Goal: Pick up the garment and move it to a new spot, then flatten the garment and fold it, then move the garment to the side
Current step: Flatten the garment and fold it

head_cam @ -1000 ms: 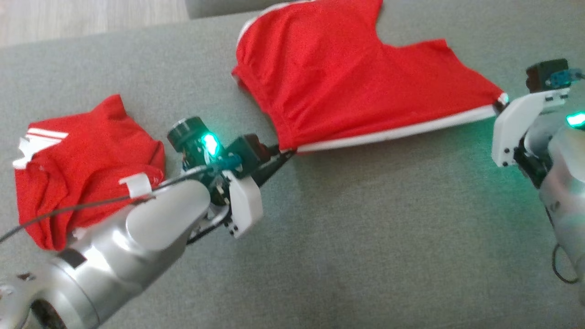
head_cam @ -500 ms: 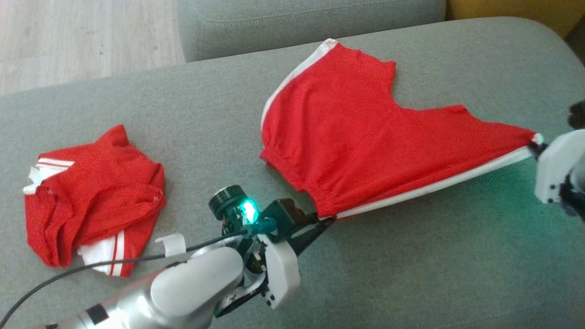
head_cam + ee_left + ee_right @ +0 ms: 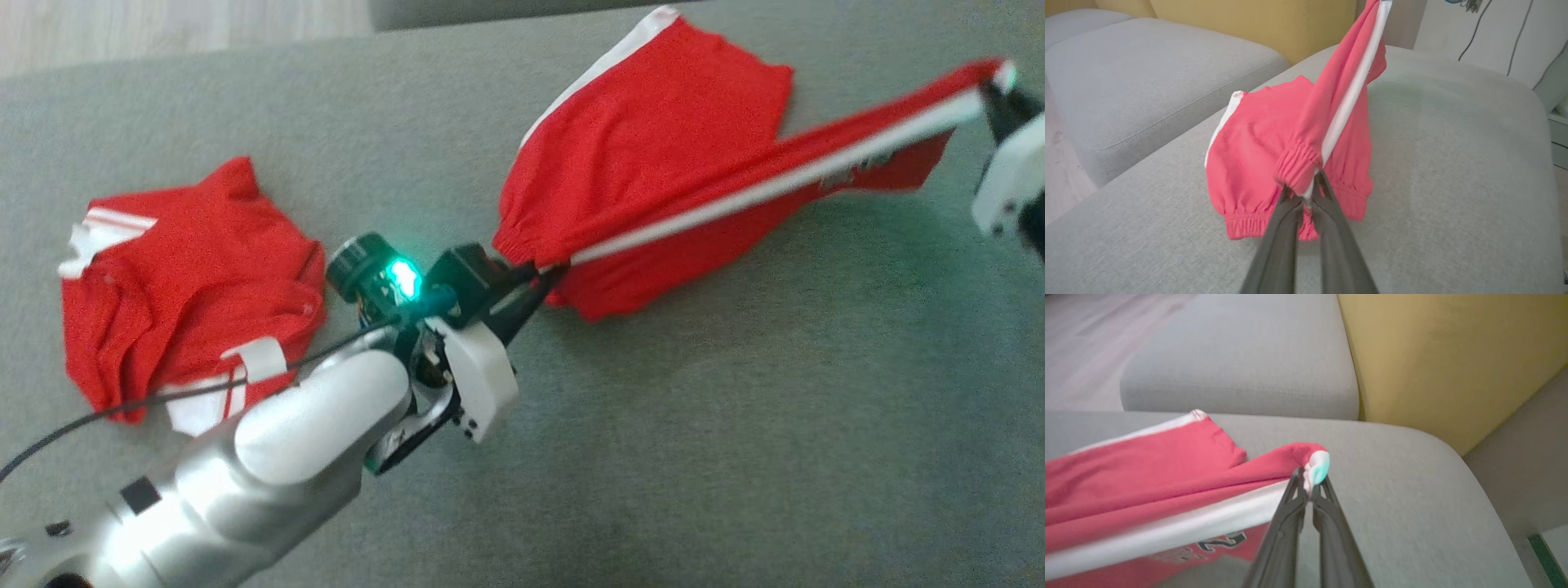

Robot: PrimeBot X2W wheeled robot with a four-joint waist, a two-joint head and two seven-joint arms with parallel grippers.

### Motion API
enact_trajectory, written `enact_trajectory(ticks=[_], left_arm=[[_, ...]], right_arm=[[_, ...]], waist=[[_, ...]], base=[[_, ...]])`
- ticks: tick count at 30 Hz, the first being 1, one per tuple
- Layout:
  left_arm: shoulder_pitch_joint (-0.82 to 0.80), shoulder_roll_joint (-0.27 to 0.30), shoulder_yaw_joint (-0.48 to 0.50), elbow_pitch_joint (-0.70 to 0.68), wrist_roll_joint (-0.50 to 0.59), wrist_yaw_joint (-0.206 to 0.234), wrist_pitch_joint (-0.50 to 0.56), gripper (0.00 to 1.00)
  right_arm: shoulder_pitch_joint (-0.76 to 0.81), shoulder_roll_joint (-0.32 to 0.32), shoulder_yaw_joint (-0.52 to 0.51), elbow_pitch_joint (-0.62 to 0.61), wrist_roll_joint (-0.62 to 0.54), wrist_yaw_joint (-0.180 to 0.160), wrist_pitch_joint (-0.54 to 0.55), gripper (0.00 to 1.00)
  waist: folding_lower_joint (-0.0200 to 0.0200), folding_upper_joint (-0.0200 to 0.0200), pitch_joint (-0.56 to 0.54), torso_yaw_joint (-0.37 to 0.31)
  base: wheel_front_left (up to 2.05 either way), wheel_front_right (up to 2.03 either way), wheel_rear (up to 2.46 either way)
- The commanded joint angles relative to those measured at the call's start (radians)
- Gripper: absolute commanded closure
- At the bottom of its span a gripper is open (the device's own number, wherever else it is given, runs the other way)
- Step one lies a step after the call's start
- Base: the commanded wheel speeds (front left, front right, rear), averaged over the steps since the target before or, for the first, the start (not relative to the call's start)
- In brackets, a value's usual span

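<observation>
**Figure.** Red garment (image 3: 653, 155) held between two tools over the grey sofa seat (image 3: 735, 408).

**Grip.** The left tool (image 3: 545, 279) is pressed together on a corner of the gathered waistband (image 3: 1296, 163). The right tool (image 3: 998, 91) is pinched on the opposite end of the white stripe (image 3: 775, 184). The striped edge is lifted and taut between them. The rest of the garment hangs below it and lies on the far part of the seat. This appears to be either a fold or a reposition; which one cannot be told.

**Hazards.**
- Each tool takes only a small bite of cloth at its fingertips, so added tension could pull a corner free and drop the edge in a heap.
- The lower layer touches the seat and may drag, roll under or crease.
- A second red garment (image 3: 188, 269) lies just beside the left forearm, and a sweep of that arm could disturb it.

**Views compared.**
- The head view shows both tools and the second red garment together.
- The left wrist view shows the elastic gathers and how steeply the stripe rises toward the other tool.
- The right wrist view shows dark printed lettering (image 3: 1220, 541) on the cloth below the stripe, the hem corner poking past the fingertips, and a yellow backrest (image 3: 1433, 355) behind the seat.
</observation>
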Motion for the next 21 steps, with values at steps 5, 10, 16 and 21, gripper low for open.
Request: enact_trajectory(ticks=[5, 10, 16, 21], left_arm=[[-0.083, 0.01, 0.069, 0.032, -0.005, 0.002, -0.018, 1.0], [-0.137, -0.027, 0.079, 0.074, 0.01, -0.002, -0.039, 1.0], [-0.192, -0.082, 0.075, 0.122, 0.023, -0.02, -0.056, 1.0], [-0.219, -0.118, 0.07, 0.162, 0.029, -0.032, -0.07, 1.0]], right_arm=[[-0.145, 0.054, -0.082, 0.007, -0.124, -0.003, -0.055, 1.0], [-0.253, 0.106, -0.121, 0.082, -0.236, -0.003, -0.106, 1.0], [-0.366, 0.131, -0.172, 0.187, -0.326, -0.003, -0.162, 1.0], [-0.426, 0.143, -0.184, 0.267, -0.37, -0.003, -0.186, 1.0]], waist=[[-0.0002, 0.0, 0.096, 0.087], [-0.0002, 0.0, 0.16, 0.138], [-0.0002, 0.0, 0.222, 0.187], [-0.0002, 0.0, 0.257, 0.21]], base=[[0.0, 0.0, 0.0], [0.0, 0.0, 0.0], [0.0, 0.0, 0.0], [0.0, 0.0, 0.0]])
